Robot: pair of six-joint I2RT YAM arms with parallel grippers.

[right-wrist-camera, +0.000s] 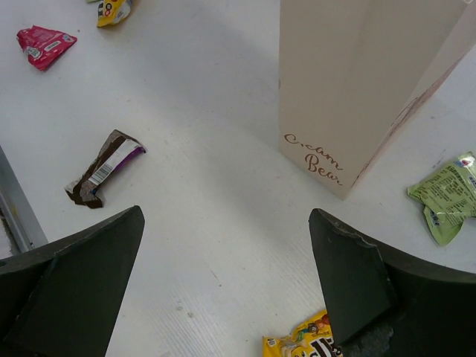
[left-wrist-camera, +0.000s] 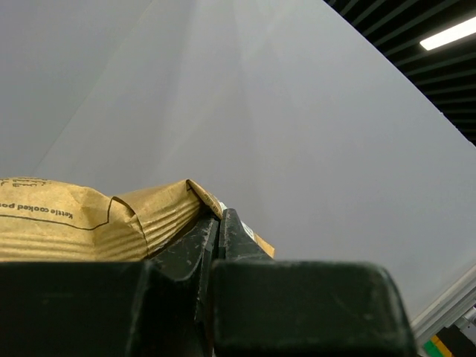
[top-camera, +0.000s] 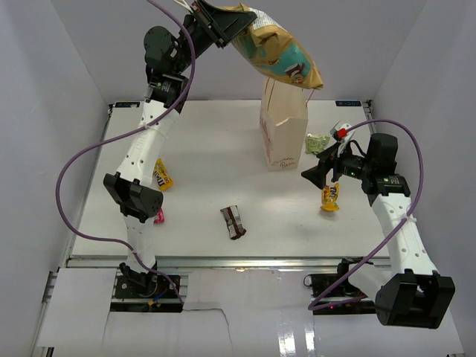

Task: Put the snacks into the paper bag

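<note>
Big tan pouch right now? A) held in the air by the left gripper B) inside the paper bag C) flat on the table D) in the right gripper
A: the left gripper pinches the tan pouch by its edge, high above the table.

Two arms of one make, left arm (top-camera: pixel 145 141) and right arm (top-camera: pixel 401 230): white, gently tapering link shells dotted with rows of small dark holes, joined by chunky matt-black joint housings with rounded ends. Mounted on low black bases, left base (top-camera: pixel 145 286) with a few short coloured wires beside it, right base (top-camera: pixel 335 286) plain black. Draped along each arm, a thin purple cable: left cable (top-camera: pixel 63 178) in a wide loop, right cable (top-camera: pixel 416 160) arching over the wrist block. All black at the tips: left gripper (left-wrist-camera: pixel 219 230) with flat, scuffed fingers (left-wrist-camera: pixel 186 253); right gripper (right-wrist-camera: pixel 227 216) with broad wedge-shaped fingers (right-wrist-camera: pixel 74 282), one inner edge rough and chipped.
</note>
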